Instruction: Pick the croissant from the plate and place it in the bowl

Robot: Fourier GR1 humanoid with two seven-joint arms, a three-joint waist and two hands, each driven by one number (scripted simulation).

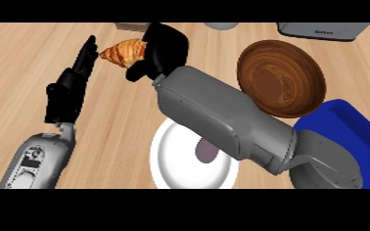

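Now my right hand curls round the croissant, holding it over the counter, clear of the white plate and left of the brown bowl. My left hand stands just beside the croissant, fingers straight.

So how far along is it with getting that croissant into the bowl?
Done: the croissant is off the white plate.
In hand: the right hand is curled round it, far from the plate and to the left of the wooden bowl.
Left to do: carry it across to the bowl, which looks empty, and let go.
The left hand rests open at the view's left.
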